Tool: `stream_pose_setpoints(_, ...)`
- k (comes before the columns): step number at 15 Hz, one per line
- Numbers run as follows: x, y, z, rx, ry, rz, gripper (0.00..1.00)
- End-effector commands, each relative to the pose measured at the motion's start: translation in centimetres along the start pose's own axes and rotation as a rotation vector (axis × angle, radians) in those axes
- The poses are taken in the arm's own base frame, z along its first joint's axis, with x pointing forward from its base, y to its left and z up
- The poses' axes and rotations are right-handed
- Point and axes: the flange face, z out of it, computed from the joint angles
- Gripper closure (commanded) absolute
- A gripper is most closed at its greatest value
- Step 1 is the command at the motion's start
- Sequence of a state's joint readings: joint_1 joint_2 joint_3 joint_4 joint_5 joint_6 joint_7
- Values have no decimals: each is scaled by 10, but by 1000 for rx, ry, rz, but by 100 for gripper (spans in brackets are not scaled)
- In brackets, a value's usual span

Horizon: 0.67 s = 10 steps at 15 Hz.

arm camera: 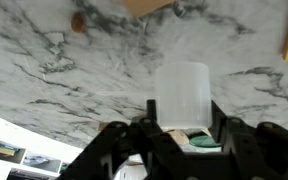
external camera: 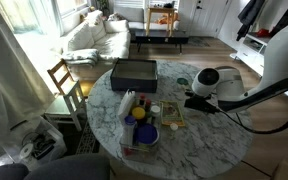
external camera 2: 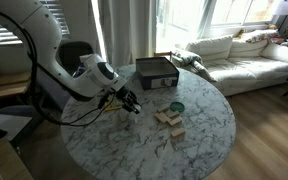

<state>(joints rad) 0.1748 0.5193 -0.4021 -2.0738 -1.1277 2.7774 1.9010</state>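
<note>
In the wrist view my gripper (arm camera: pixel 184 122) is shut on a translucent white cup (arm camera: pixel 182 90), one finger on each side, above the marble tabletop (arm camera: pixel 74 70). A green lid (arm camera: pixel 196 143) shows just behind the cup between the fingers. In both exterior views the gripper (external camera: pixel 191 100) (external camera 2: pixel 132 103) is low over the round marble table (external camera: pixel 219 140) (external camera 2: pixel 209 130). The cup itself is too small to make out there. A stack of wooden blocks (external camera 2: pixel 169 120) and the green lid (external camera 2: pixel 176 106) lie close to the gripper.
A dark box (external camera: pixel 134 72) (external camera 2: pixel 156 72) stands at the table's far side. A blue lid (external camera: pixel 142 132) and a white bottle (external camera: pixel 128 103) sit near the table's edge, and wooden blocks (external camera: pixel 172 112) sit mid-table. A wooden chair (external camera: pixel 64 82) and a white sofa (external camera: pixel 99 38) (external camera 2: pixel 239 50) stand nearby.
</note>
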Motion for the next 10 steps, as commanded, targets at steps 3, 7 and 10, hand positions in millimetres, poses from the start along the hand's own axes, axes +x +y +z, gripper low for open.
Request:
stream_pose_setpoints(3, -17, 0, 17, 11, 31, -35, 75)
stream_pose_setpoints(7, -21, 3, 18, -2, 18, -23, 17)
stream_pose_setpoints(10, -15, 6, 9, -7, 9, -6, 0)
